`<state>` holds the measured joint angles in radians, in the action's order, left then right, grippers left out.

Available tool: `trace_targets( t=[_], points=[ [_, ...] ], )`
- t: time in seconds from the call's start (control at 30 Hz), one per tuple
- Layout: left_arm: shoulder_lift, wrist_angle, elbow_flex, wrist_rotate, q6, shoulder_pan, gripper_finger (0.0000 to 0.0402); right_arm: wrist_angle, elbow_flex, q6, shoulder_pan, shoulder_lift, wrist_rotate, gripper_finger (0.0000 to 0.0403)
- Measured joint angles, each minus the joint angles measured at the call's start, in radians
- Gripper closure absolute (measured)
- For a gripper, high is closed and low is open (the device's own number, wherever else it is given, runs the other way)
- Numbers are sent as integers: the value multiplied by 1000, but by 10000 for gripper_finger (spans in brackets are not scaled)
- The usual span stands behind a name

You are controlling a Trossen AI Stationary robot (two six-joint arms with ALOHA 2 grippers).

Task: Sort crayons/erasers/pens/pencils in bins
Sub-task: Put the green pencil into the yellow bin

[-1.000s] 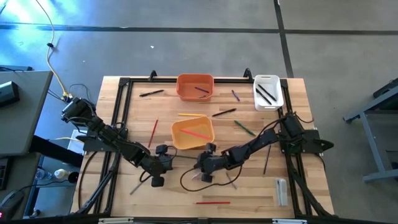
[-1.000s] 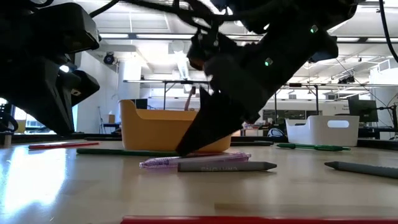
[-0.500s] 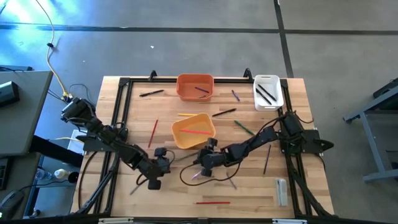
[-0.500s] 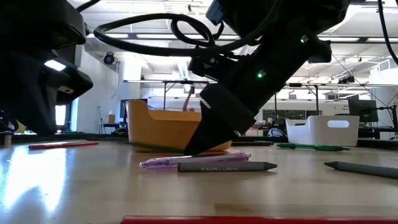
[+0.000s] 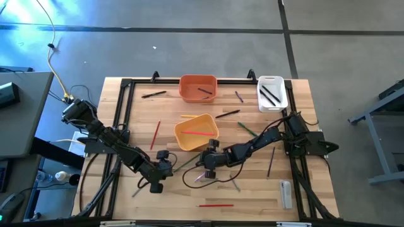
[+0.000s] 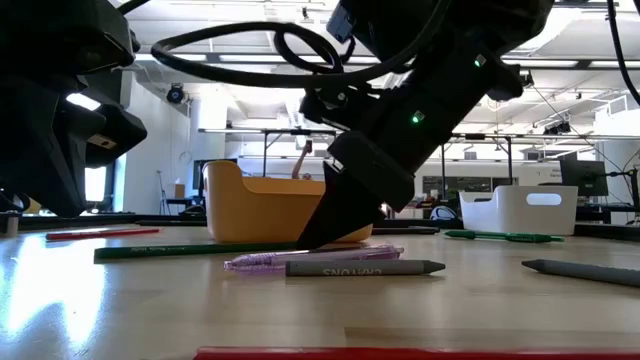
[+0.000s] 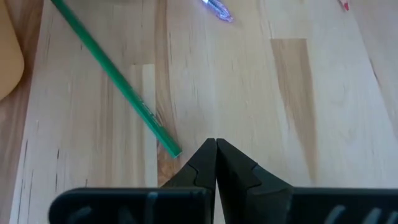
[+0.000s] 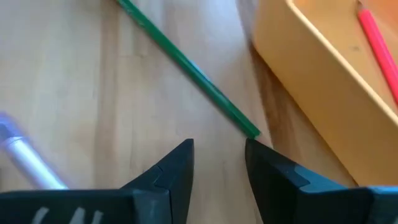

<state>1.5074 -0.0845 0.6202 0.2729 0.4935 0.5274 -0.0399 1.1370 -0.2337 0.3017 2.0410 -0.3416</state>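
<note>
Since a second ago the yellow-orange bin [image 5: 196, 132] has twisted a little on the table [image 5: 297, 151], and a long green pencil [image 6: 190, 250] now lies clear of it, running from the bin's near corner toward the left hand [image 5: 165, 165]. The right hand [image 8: 219, 163] has shifted slightly toward that corner; its fingers stand apart, empty, with the pencil's end just ahead of them. The left hand is closed on nothing, its tips beside the pencil's other end. Only the low view shows writing: a grey crayon [image 6: 365, 268] bears upside-down lettering I cannot read, lying against a clear purple pen [image 6: 312, 258]. The high view shows the orange bin [image 5: 198, 87] and white bin [image 5: 272, 93] near the far edge, with bare wood around the red pencil [image 5: 216, 205] at the near edge.
</note>
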Motion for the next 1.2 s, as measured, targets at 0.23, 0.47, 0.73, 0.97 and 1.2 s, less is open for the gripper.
trace_targets(
  t=[0.23, 0.47, 0.73, 0.97, 1.2],
  points=[
    [0, 2, 0, 47, 99, 0, 389, 5, 35, 53, 6, -1, -4, 265],
    [29, 2, 1, 77, 183, -1, 323, 31, 58, 60, 18, -1, -7, 265],
    [136, 39, 3, 112, 203, -1, 281, 118, 116, 73, 41, -1, -34, 265],
    [153, 35, 4, 139, 205, -2, 339, 270, 192, 76, 65, -1, -36, 265],
    [153, 11, 4, 141, 197, -2, 393, 473, 252, 21, 88, -1, -72, 265]
  ],
)
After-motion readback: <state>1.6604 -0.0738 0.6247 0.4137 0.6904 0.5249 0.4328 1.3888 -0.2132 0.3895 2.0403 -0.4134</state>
